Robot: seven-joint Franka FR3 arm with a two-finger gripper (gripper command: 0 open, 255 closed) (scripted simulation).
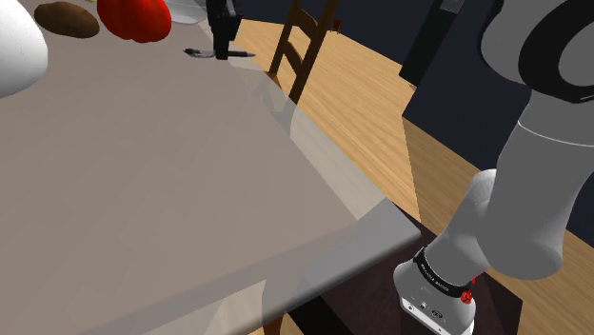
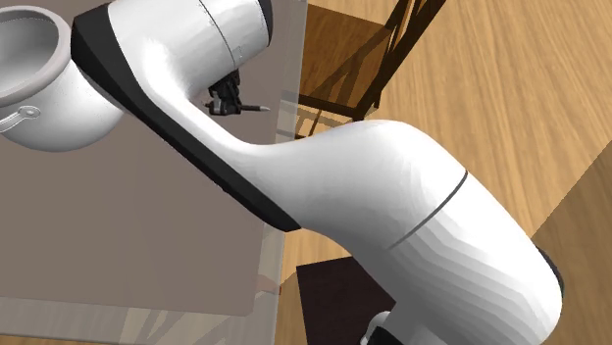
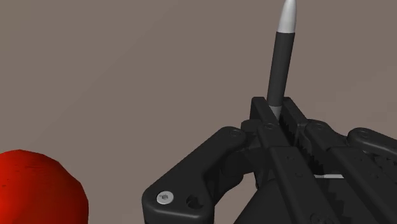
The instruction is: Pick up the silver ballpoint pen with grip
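The pen has a dark grip section and a silver tip, and it sticks out forward from between my black fingers. My gripper is shut on its barrel. In the shoulder view the gripper stands upright over the far end of the grey-brown table, and the pen lies level across it, low over the surface. From the second exterior view the gripper shows past the white arm, the pen poking toward the table's edge.
A red rounded object lies close beside the gripper, with a brown lump and a white vessel further along. A wooden chair stands just past the table's edge, on wooden floor.
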